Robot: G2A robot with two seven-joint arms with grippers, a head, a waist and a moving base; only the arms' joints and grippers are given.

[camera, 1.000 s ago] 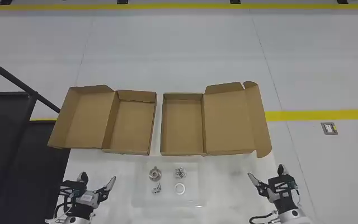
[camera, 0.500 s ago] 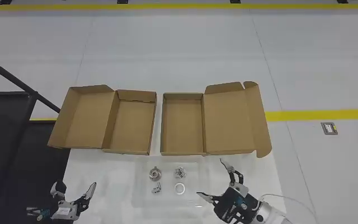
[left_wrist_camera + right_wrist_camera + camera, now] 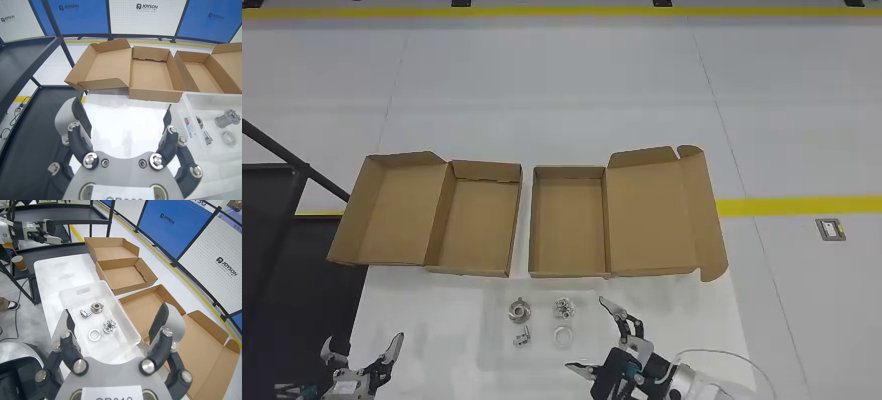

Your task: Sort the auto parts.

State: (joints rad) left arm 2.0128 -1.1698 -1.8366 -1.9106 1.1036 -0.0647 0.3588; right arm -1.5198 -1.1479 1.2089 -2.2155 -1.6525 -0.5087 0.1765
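A clear plastic tray (image 3: 540, 322) near the table's front holds several metal parts: a flanged hub (image 3: 96, 307), a small bracket (image 3: 84, 313), a toothed hub (image 3: 109, 326) and a flat ring (image 3: 94, 334). My right gripper (image 3: 597, 340) hangs open high above the tray's right end, the ring and toothed hub ahead of its fingertips (image 3: 163, 309). My left gripper (image 3: 362, 350) is open and empty at the front left corner, well clear of the tray (image 3: 186, 98). Behind the tray lie two open cardboard boxes, one on the left (image 3: 482, 225) and one on the right (image 3: 567, 225).
Both box lids lie folded outward, left lid (image 3: 387, 205) and right lid (image 3: 662, 210). A black shelf rack (image 3: 28, 62) stands left of the table, with a paper cup (image 3: 19, 262) on it. Bare white tabletop (image 3: 122, 117) lies between the left gripper and the tray.
My right arm has swung from the table's front right corner leftward over the tray. The left arm has drawn back toward the front left edge. Both grippers stayed open.
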